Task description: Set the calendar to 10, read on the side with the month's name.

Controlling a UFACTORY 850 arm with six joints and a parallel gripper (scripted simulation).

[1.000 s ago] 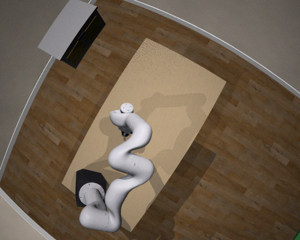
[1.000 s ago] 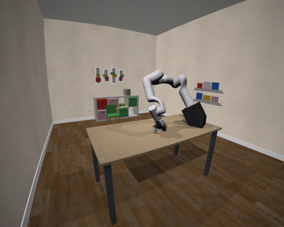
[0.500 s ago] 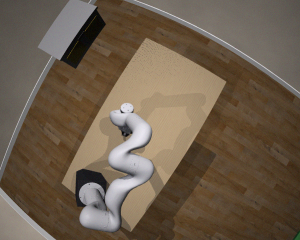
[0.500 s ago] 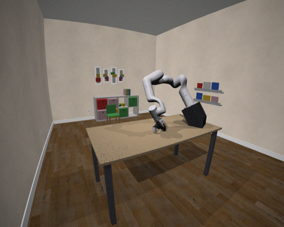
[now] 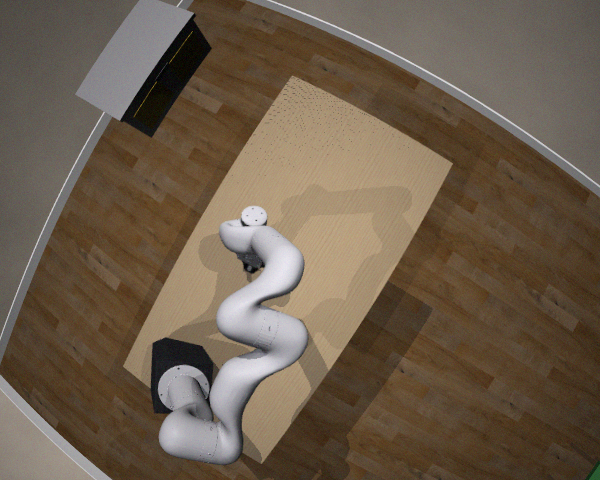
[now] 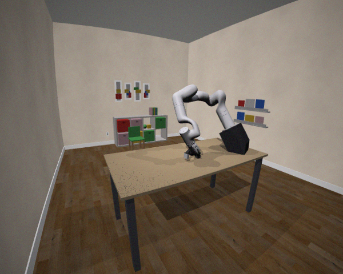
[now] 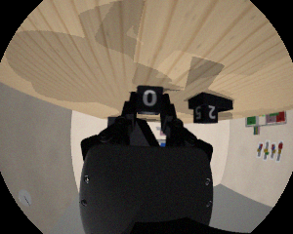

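Note:
In the wrist view my gripper (image 7: 148, 100) is shut on a black cube (image 7: 150, 97) whose facing side shows a white 0. The cube is held close to the table top. A second black cube (image 7: 211, 108) lies on the table just to the right of it, apart from my fingers, showing digits that read like 5 and 2. In the exterior view my gripper (image 6: 192, 154) is low over the middle of the table, tilted. In the overhead view the arm covers most of the gripper (image 5: 250, 265). I cannot make out the tray in any view.
The arm's black base block (image 6: 234, 138) stands at the table's far right corner. The table's edges lie well away from the gripper. A shelf unit (image 6: 140, 129) and a green chair (image 6: 135, 136) stand by the back wall.

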